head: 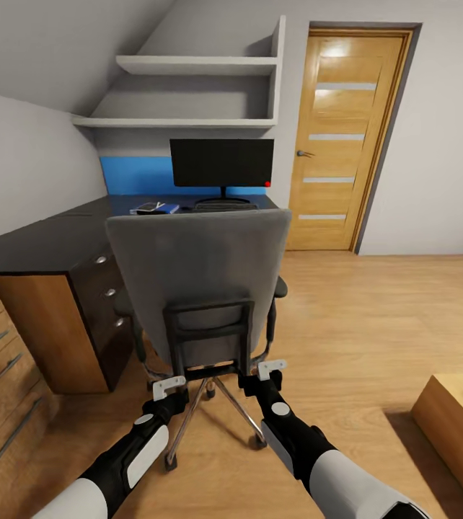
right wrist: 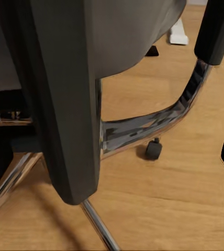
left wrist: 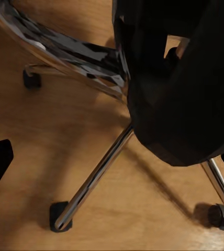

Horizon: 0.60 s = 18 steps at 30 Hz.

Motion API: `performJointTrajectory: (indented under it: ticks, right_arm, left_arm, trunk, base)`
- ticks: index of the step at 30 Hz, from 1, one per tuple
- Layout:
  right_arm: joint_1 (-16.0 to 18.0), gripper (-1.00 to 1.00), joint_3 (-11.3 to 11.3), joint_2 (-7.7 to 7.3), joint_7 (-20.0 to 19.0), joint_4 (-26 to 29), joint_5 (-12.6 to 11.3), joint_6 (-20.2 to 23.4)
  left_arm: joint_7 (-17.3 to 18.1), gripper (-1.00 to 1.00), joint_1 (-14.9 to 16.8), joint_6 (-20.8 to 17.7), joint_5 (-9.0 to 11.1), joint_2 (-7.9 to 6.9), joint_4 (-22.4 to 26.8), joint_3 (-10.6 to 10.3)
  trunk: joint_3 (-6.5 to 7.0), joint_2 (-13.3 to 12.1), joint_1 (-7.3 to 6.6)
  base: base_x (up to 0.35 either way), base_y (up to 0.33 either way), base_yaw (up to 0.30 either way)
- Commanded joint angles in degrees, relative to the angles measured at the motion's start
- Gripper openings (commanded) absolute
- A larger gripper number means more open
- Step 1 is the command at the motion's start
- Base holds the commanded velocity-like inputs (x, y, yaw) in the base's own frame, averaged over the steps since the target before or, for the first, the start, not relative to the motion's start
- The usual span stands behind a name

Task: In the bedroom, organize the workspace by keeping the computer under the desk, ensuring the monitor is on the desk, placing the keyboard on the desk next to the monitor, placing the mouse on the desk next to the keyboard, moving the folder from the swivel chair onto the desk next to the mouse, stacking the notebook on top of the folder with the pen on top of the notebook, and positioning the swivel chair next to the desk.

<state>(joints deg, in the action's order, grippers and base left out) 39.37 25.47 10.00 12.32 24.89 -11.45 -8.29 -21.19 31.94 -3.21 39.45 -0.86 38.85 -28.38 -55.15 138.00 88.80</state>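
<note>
Both my arms reach forward and low toward the back of the swivel chair (head: 199,281). My left gripper (head: 169,388) sits at the lower edge of the backrest at about 7 o'clock from the chair's middle, my right gripper (head: 270,371) at about 5 o'clock. Each has its black fingers by the black frame under the backrest, but I cannot tell how far either is spread or whether it has hold of anything.

Through my left wrist camera I see the chrome star base (left wrist: 91,180) with black casters on the light wood floor (left wrist: 33,125). My right wrist camera shows the dark backrest frame (right wrist: 65,104) close up.

The chair faces the black desk (head: 37,241), tucked close to its drawer block (head: 105,295) with round silver knobs. At 12 o'clock beyond the chair the monitor (head: 222,163) stands on the desk, with the keyboard (head: 224,206) at its foot. At 11 o'clock lies the blue folder (head: 168,209) with a dark notebook (head: 147,209) on it; the pen on top is too small to make out surely. Two white shelves (head: 195,66) hang above the desk, and a wooden door (head: 347,137) stands at 1 o'clock.
</note>
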Motion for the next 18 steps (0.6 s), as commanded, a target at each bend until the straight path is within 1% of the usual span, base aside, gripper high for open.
performJointTrajectory:
  ticks: [1, 18]
  right_arm:
    - [0.09, 1.0, 0.22, 0.0, 0.55, -0.11, -0.6, -0.37]
    - [0.08, 1.0, 0.27, 0.0, 0.6, -0.11, -0.59, -0.38]
  left_arm:
    - [-0.6, 1.0, 0.05, -0.22, -0.15, -0.11, 0.18, -0.26]
    - [-0.6, 1.0, 0.05, -0.23, 0.01, -0.19, 0.09, -0.19]
  trunk:
    - [-0.05, 0.02, 0.02]
    - [-0.05, 0.02, 0.02]
  base:
    - [0.307, -0.162, 0.0]
    - [0.307, -0.163, 0.0]
